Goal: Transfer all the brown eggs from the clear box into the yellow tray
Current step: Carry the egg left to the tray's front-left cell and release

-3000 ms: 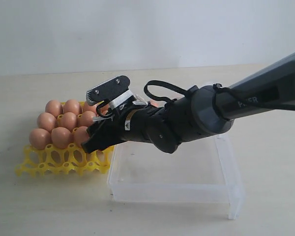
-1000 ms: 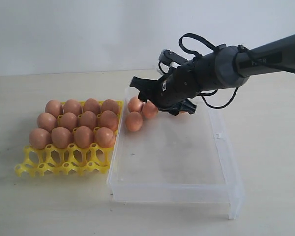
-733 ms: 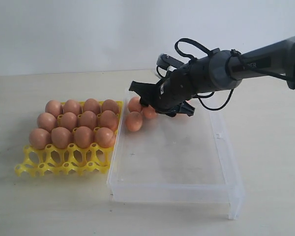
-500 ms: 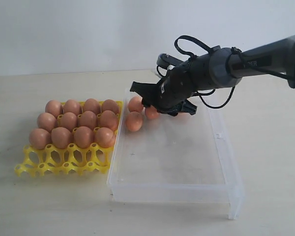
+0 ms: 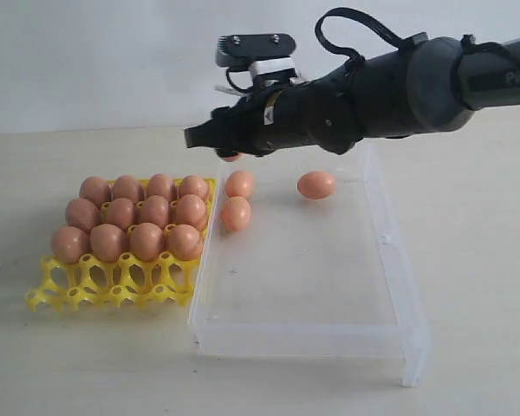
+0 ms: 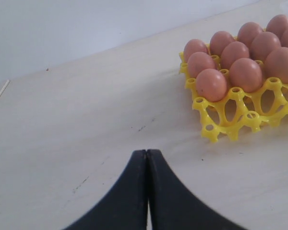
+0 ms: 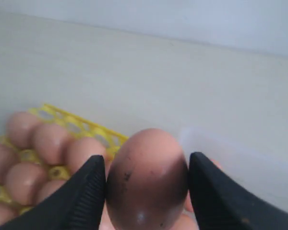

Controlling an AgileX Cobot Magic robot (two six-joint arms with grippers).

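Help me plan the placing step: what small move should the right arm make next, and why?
Probably carry it left, over the empty near row of the yellow tray. The right gripper holds a brown egg above the clear box, and the tray's other three rows are full.

Ext cam: raised, looking down across table (image 5: 69, 364) twd wall (image 5: 113, 61). Both wrist cams close-in, all 3 share yellow tray (image 5: 69, 295).

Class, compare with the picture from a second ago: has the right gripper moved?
Yes. The right gripper has risen out of the clear box and shifted left, toward the yellow tray, carrying an egg.
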